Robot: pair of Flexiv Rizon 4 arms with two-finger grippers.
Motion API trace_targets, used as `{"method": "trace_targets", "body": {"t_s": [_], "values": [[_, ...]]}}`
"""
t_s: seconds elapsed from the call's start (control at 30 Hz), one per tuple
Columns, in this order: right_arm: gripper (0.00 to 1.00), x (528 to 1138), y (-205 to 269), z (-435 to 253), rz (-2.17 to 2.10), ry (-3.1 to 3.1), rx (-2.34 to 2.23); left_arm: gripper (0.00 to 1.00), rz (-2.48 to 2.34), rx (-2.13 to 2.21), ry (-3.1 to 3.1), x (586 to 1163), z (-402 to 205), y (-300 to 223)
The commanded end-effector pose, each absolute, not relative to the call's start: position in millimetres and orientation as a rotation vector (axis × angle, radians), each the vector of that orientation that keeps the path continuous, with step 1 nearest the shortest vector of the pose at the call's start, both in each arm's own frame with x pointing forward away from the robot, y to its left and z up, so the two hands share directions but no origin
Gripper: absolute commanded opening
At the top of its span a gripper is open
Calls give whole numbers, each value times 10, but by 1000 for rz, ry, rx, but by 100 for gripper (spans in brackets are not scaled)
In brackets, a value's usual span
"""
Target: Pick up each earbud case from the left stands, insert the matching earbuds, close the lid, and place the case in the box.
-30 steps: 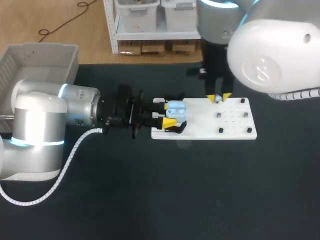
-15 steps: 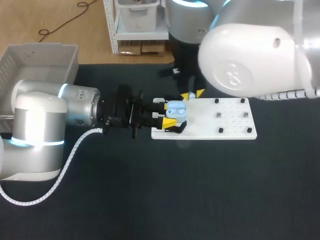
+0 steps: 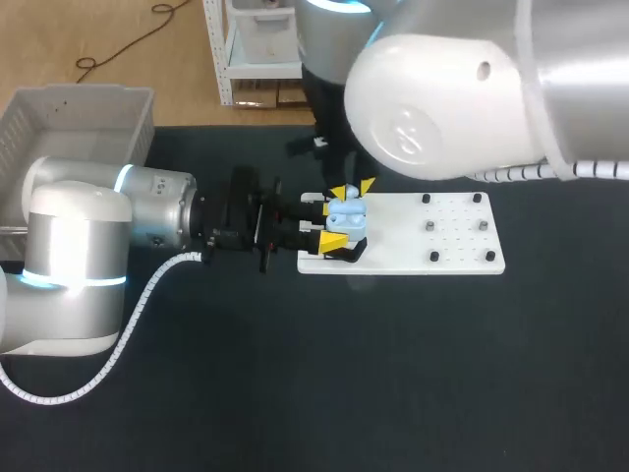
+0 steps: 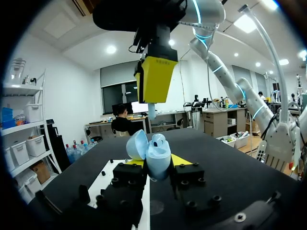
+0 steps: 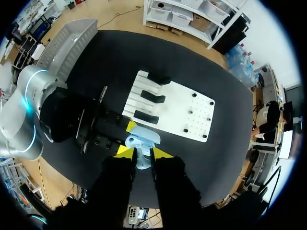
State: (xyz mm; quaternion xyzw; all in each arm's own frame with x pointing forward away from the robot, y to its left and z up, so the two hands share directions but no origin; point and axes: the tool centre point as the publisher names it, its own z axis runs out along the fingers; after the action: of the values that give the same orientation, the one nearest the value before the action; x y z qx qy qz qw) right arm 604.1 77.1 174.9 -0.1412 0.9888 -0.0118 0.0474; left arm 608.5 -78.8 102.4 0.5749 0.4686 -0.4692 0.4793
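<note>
The earbud case (image 3: 346, 212) is held in the left gripper (image 3: 332, 224), just over the left edge of the white board (image 3: 413, 258). It is pinched from two sides by the yellow tips, and its lid is tipped open. The right gripper (image 3: 352, 189) is hung right above the case, reaching in from the far side. A small earbud (image 4: 151, 111) is squeezed between its narrow fingers. The earbud's stem is pointed down at the open case, with a small gap left between them. Little room is left between the two grippers. A wide bare stretch of the table (image 3: 393, 374) is seen on the near side and to the right. The table is dark and flat. The board is flat, smooth and white, with black stands (image 5: 154, 97) along its left side and small pegs (image 3: 430, 227) on its right part. The case is pale blue, round and shiny. The box (image 3: 79, 98), pale with slotted walls, is set at the far left, by the table's corner.
</note>
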Motion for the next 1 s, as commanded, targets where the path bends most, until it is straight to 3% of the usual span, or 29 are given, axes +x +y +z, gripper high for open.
{"method": "trace_targets", "body": {"t_s": [0.03,1.0], "values": [[0,6049,773,1753,-37,3018,-431,0,-1146,1405,1142,6093,1019,-788],[0,6024,873,1652,-117,3030,-606,0,-1146,1405,1142,6093,1019,-788]]}}
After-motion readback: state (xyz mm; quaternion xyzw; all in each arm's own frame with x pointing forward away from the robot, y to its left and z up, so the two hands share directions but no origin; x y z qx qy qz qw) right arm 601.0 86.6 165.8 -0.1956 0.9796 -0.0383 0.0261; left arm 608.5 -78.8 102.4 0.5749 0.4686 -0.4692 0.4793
